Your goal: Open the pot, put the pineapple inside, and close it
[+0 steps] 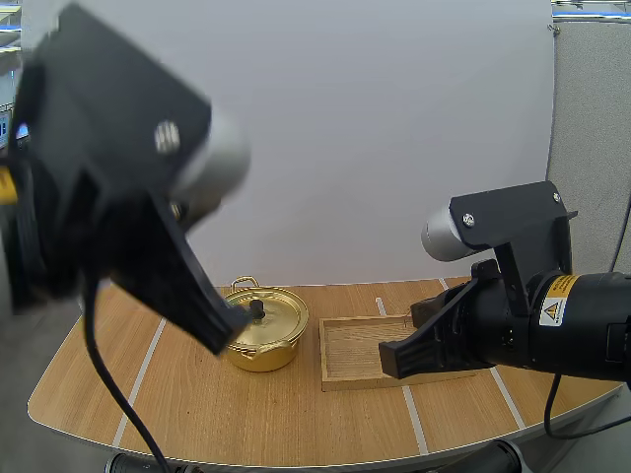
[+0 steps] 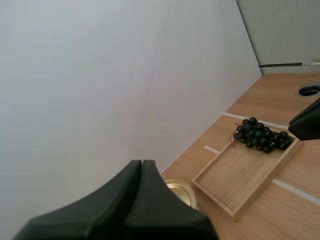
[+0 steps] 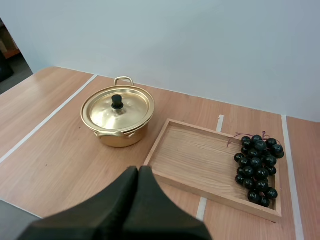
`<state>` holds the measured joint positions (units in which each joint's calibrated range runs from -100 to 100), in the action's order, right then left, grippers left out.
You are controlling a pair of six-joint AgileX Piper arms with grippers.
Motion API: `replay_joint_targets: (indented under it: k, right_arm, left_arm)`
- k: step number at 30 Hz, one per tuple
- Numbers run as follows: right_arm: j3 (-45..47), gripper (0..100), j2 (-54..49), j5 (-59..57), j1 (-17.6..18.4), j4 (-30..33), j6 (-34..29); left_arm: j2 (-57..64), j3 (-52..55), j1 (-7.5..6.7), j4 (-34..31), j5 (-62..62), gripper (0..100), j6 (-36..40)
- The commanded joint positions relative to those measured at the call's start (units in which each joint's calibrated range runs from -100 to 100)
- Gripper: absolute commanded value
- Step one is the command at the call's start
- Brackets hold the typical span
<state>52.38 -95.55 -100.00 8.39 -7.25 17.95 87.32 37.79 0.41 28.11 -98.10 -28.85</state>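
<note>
A gold pot (image 1: 268, 333) (image 3: 120, 125) stands on the table with its lid (image 3: 118, 111) on and a black knob (image 3: 117, 101) on top. To its right lies a wooden tray (image 1: 353, 353) (image 3: 192, 159) with a bunch of dark grapes (image 3: 257, 167) (image 2: 260, 136) at its right end. I see no pineapple. My left gripper (image 1: 233, 335) (image 2: 142, 163) is shut on nothing and hangs above the pot's left side. My right gripper (image 1: 390, 359) (image 3: 138, 169) is shut too, raised over the tray's near edge.
White tape lines (image 1: 143, 370) cross the wooden table (image 1: 246, 424). A white wall stands behind it. In the high view my right arm (image 1: 552, 315) covers the tray's right end. Bare tabletop lies in front of the pot.
</note>
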Motion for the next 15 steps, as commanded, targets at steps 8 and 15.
replay_joint_targets:
  k: [8,15]
  right_arm:
    - [-0.07,0,-4.45,14.27,-1.01,0.86,0.00]
    - [-0.07,0,-4.45,30.56,-1.67,1.72,-0.09]
  left_arm:
    - [9.87,13.65,0.06,3.23,19.86,0,5.36]
    - [12.68,19.85,0.06,3.23,42.30,0,13.75]
